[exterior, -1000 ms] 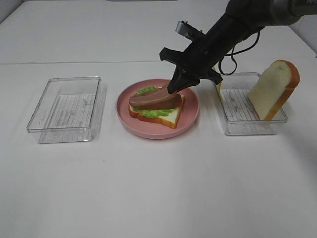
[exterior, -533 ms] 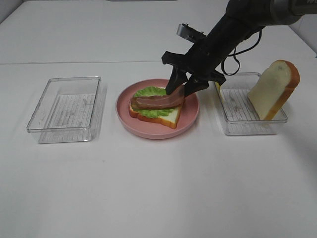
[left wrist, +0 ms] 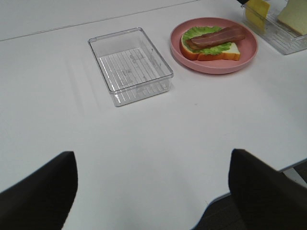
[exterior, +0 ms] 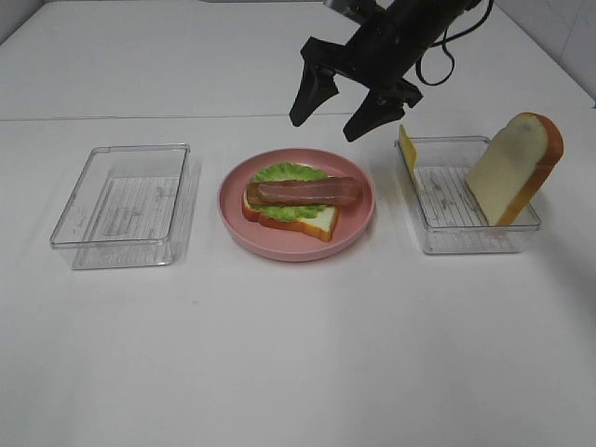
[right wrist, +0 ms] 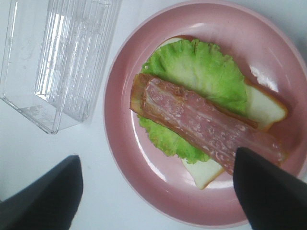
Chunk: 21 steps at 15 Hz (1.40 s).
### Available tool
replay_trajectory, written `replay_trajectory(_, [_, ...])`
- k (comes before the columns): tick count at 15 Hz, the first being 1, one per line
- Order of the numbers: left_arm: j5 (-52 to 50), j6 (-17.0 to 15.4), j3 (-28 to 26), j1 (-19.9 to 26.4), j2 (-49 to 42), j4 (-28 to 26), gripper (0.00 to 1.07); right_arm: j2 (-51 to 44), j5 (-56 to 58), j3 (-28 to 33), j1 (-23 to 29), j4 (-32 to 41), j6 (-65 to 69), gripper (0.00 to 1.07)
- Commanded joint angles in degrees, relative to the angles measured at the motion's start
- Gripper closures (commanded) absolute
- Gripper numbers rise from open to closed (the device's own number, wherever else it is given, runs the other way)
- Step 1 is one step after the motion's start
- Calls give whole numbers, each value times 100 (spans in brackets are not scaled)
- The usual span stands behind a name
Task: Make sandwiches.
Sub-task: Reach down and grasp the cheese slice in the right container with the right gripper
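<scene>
Here, a half-built toy sandwich (exterior: 298, 200) is pictured on a round pink plate (exterior: 279, 251) set on a white table (exterior: 298, 354). A white bread slice (exterior: 321, 222) with an orange-brown crust is laid flat on the plate. A ruffled green lettuce leaf (exterior: 282, 173) is spread over it, and a reddish-brown bacon strip (exterior: 304, 192) is laid lengthwise across the leaf.

The right gripper (exterior: 324, 128) is held in the air above the plate's far edge. Its two dark fingers are spread wide, nothing is held between them, and the food is not touched. In the right wrist view the fingers (right wrist: 38, 201) are seen apart, one past the plate's edge and one over the plate.

Just beside the plate on its right, a clear plastic tray (exterior: 470, 244) is placed. A yellow cheese slice (exterior: 408, 154) is propped on edge against the tray wall nearest the plate. A second bread slice (exterior: 515, 168) is leaned nearly upright at the end farthest from the plate.

A second clear tray (exterior: 121, 200), ribbed on its floor, is placed near the plate on its left.

The left gripper (left wrist: 153, 191) is shown only in its own wrist view. Its fingers (left wrist: 38, 191) are parted wide with nothing between them, and it is held above the table well apart from the plate, on the ribbed tray's side.
</scene>
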Motion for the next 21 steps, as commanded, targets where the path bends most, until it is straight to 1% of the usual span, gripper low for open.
replay_trajectory(1, [-97,-29,23,-17,-126,-63,26,-52,390,-504,0,-705,269,32])
replay_trajectory(3, [-97,-29,23,-17,-126,-63,26,-52,584,-842,0,-1730,619,32])
replay_trajectory(4, [-97,-29,23,-17,-126,-63,26,-52,625,-882,0,-1937,682,32])
replay_trajectory(6, [-97,-29,23,-17,-126,-63,26,-23,676,-888,0,-2767,848,32])
replay_trajectory(9, [-97,-29,23,-17,-126,-63,26,212,665,-888,0,-3386,1037,32])
replay_trajectory(10, [-97,-29,23,-17,-126,-63,26,298,653,-888,-11,-3484,1117,32])
replay_trajectory(13, [-97,-29,23,-17,-126,-63,26,487,584,-888,-17,-3484,1129,32])
replay_trajectory(17, [-97,-29,23,-17,-126,-63,26,550,304,-888,-17,-3518,1272,37])
replay_trajectory(20, [-97,-29,23,-17,-126,-63,26,653,275,-888,-69,-3484,1272,37])
replay_trajectory(21, [-97,-29,23,-17,-126,-63,26,716,281,-888,-92,-3363,1272,39])
